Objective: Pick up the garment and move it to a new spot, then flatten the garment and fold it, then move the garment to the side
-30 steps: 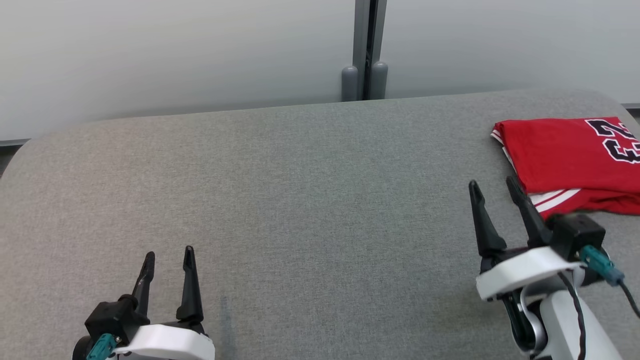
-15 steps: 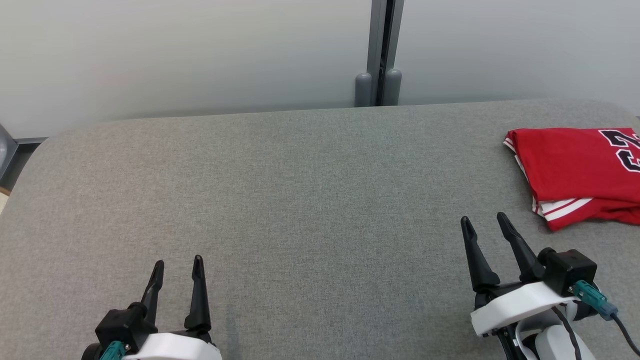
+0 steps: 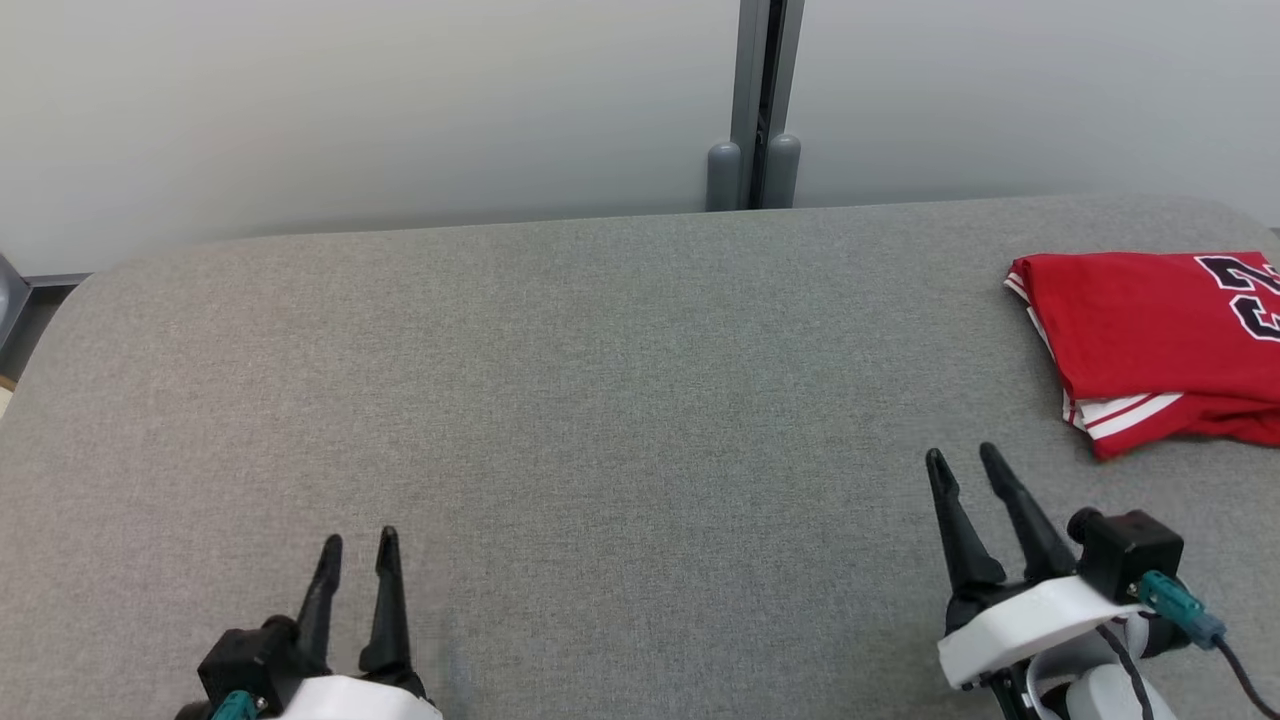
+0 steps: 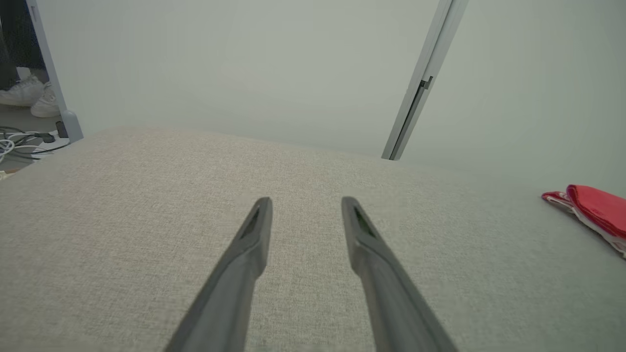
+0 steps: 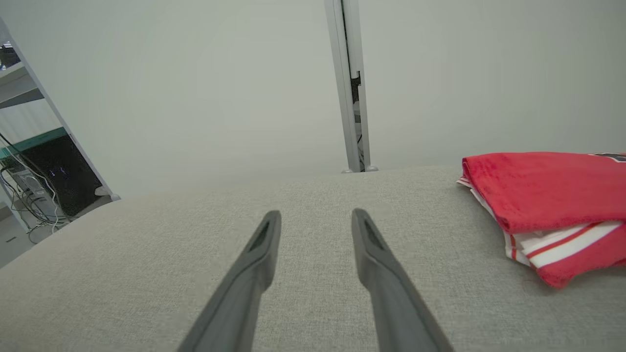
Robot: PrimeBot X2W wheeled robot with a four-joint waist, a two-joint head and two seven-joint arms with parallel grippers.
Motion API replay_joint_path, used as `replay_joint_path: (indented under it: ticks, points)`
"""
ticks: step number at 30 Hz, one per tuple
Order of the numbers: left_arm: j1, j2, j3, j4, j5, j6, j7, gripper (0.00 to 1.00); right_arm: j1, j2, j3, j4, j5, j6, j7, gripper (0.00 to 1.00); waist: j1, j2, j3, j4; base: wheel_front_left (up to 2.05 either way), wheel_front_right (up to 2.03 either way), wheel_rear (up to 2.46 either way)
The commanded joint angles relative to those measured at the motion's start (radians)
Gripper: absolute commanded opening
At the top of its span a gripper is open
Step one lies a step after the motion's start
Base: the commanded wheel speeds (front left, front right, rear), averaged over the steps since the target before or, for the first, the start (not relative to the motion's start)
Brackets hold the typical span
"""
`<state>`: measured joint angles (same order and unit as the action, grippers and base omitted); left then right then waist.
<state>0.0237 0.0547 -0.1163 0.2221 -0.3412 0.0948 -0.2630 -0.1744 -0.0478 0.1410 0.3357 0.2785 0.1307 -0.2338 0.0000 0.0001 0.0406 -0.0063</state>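
The garment is a red jersey with white stripes and dark numerals, folded flat at the far right of the grey cloth-covered table. It also appears in the right wrist view as the garment and small at the edge of the left wrist view as the garment. My right gripper hovers open near the table's front right, a short way in front and left of the jersey, holding nothing. At the lower left my left gripper is open and empty, far from the jersey.
A pale wall with a grey vertical post runs behind the table. Cables and a person's white shoes lie on the floor beyond the table's left end. Shelving with wires stands off to the left.
Both grippers have drawn back toward the front edge, the right one away from the jersey. The camera has shifted slightly. The jersey lies where it was.
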Motion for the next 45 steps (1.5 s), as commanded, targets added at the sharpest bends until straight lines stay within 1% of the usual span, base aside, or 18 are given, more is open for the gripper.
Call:
replay_joint_path:
  ticks: [1, 4, 23, 45]
  points:
    - [0.003, -0.002, 0.000, 0.010, -0.003, -0.001, 0.001, 0.00, 0.007, 0.002, 0.000, 0.008, 0.004, 0.000, 0.000, 0.00, 0.0000, -0.0001, 0.000, 0.000, 0.00, 0.00, 0.00]
    - [0.017, -0.008, 0.000, 0.034, -0.014, -0.002, 0.008, 0.00, 0.033, 0.008, 0.001, 0.030, 0.015, 0.000, 0.003, 0.00, 0.0000, -0.0001, 0.000, 0.000, 0.00, 0.00, 0.00]
    - [-0.023, -0.007, 0.058, 0.031, -0.323, -0.058, 0.099, 0.00, 0.040, -0.004, -0.052, -0.002, 0.349, 0.000, 0.079, 0.00, 0.0000, -0.0001, -0.006, 0.001, 0.00, 0.00, 0.00]
    - [-0.059, -0.005, 0.110, 0.027, -0.606, -0.108, 0.182, 0.00, 0.048, -0.011, -0.105, -0.031, 0.651, 0.000, 0.153, 0.00, 0.0000, -0.0001, -0.012, 0.002, 0.00, 0.00, 0.00]
